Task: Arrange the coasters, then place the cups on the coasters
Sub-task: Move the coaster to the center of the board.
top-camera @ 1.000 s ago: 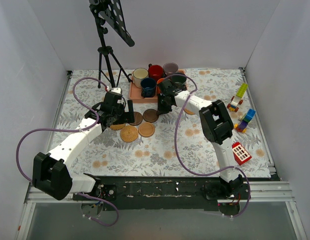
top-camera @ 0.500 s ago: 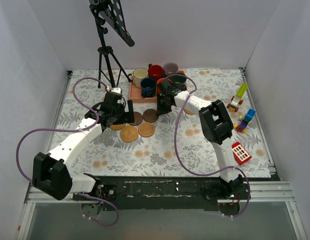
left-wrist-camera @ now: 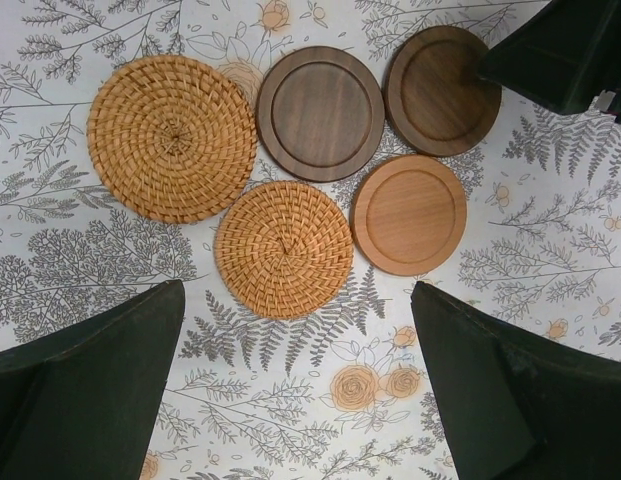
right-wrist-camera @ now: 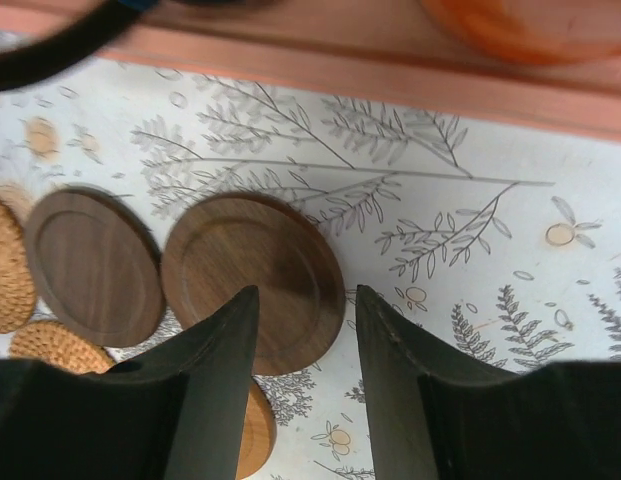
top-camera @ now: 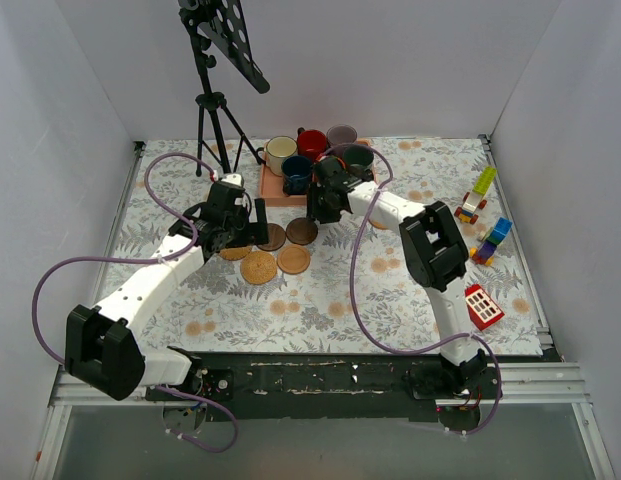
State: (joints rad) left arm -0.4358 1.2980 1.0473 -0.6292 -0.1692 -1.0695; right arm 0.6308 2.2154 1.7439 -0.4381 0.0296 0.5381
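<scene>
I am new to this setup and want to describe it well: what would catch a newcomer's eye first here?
First, the five round coasters clustered mid-table under the open left gripper: two woven, two dark, one tan. Next, the bright cups crowded at the pink tray at the back. Then the coloured toy blocks near the right edge.

Left claw [left-wrist-camera: 295, 292] wide open, right claw [right-wrist-camera: 302, 300] parted — both downward-facing

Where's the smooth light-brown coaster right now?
In the overhead view the light-brown coaster lies flat on the tablecloth mid-table, just right of a woven coaster, with two dark brown coasters just behind it.
</scene>
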